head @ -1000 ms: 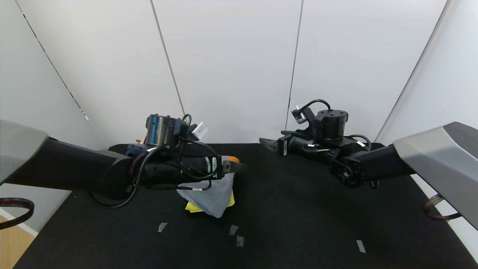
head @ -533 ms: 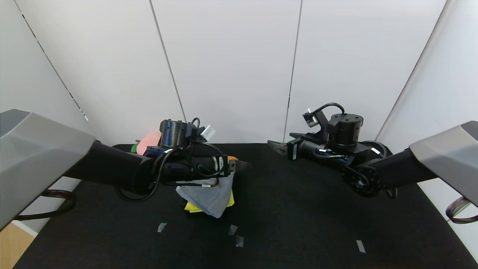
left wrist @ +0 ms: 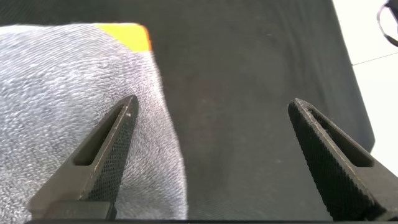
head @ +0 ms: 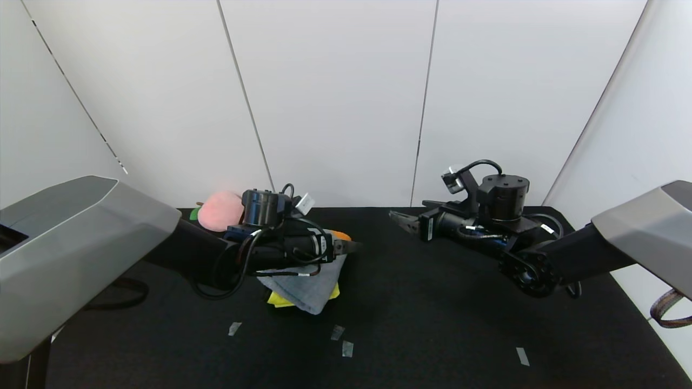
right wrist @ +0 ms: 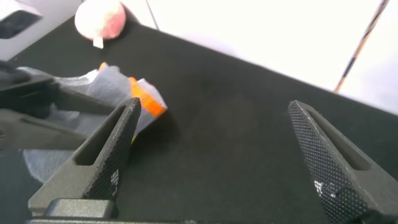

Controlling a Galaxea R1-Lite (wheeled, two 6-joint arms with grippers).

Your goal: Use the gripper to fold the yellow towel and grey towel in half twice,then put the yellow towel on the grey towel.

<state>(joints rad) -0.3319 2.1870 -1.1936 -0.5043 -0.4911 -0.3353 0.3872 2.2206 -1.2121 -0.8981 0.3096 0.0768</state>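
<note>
Behind left hand [head: 354,247] — pink plush [head: 220,210]

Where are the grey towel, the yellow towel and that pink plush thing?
grey towel [head: 307,286]: head view, folded top.
yellow towel [head: 279,300]: head view, edge peeking out beneath.
pink plush toy [head: 219,209]: head view, its middle.

Both arms have pale grey angular upper shells and black forearms looped with black cables bearing small white tags, each wrist topped by a black cylindrical housing, and the left gripper [head: 354,247] and right gripper [head: 399,219] end in black tapered fingers with dimpled pads.
</note>
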